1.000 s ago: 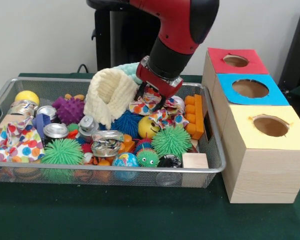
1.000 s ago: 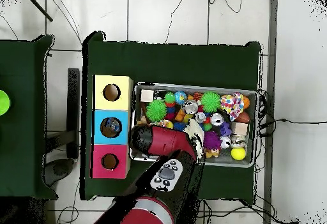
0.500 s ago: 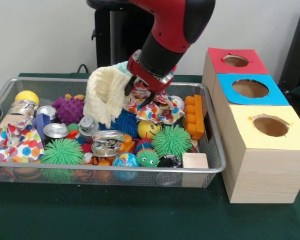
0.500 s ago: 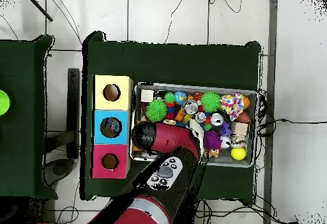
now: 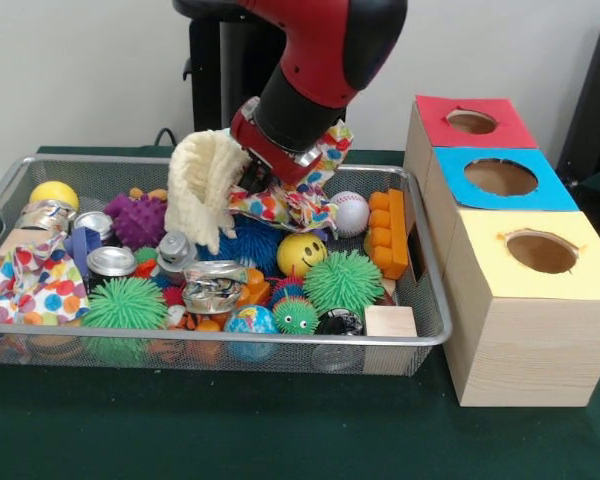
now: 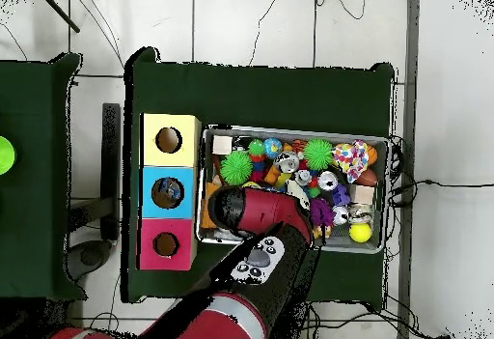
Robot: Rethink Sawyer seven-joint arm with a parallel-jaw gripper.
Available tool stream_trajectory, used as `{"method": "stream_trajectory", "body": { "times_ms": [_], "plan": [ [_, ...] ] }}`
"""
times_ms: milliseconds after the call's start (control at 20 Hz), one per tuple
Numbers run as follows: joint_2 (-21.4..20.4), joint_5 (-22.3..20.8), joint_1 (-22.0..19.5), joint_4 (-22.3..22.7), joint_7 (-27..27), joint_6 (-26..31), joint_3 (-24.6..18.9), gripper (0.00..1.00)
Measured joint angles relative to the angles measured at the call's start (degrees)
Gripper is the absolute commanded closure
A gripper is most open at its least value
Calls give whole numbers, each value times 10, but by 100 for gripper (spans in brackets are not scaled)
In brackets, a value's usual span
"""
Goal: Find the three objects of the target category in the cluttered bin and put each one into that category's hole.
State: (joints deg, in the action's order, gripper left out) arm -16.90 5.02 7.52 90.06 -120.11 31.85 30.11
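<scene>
gripper (image 5: 265, 178) clenched on spotted cloth (image 5: 298, 200) above bin (image 5: 230, 335) | clearing clutter (no bottles seen) | blue box's hole (image 5: 501, 177) had something in it

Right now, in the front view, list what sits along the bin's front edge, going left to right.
Polka-dot cloth → green spiky ball → crushed silver can → globe ball → small green spiky ball with eyes → wooden block, all inside the bin.

The Sawyer arm (image 5: 325, 45) shows glossy red shells over a black wrist sleeve, a grey button pad (image 6: 256, 260), and a red gripper (image 5: 270, 160) collar.
</scene>
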Motion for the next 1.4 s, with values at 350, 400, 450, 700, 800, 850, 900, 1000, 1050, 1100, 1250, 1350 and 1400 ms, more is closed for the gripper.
{"method": "stream_trajectory", "body": {
  "times_ms": [350, 400, 450, 700, 800, 850, 900, 1000, 1050, 1100, 1250, 1350, 1400],
  "plan": [
    [2, -21, -6, 0, 0, 0, 10, 100],
    [2, -24, -7, 0, 0, 0, 11, 100],
    [3, -26, -8, 0, 0, 0, 12, 100],
    [3, -43, -26, 0, 0, -18, 11, 100],
    [0, -59, -53, -1, 0, -39, 8, 100],
    [-1, -63, -61, -1, 0, -44, 7, 100],
    [-2, -67, -69, -2, 0, -48, 6, 100],
    [-7, -86, -100, -5, 0, -62, 6, 100],
    [-11, -95, -114, -6, 0, -65, 6, 100],
    [-14, -103, -122, -6, 0, -65, 6, 100],
    [-21, -123, -142, -7, 0, -65, 6, 100],
    [-25, -137, -146, -6, 0, -65, 6, 100],
    [-27, -143, -146, -7, 0, -65, 6, 100]
  ]
}}
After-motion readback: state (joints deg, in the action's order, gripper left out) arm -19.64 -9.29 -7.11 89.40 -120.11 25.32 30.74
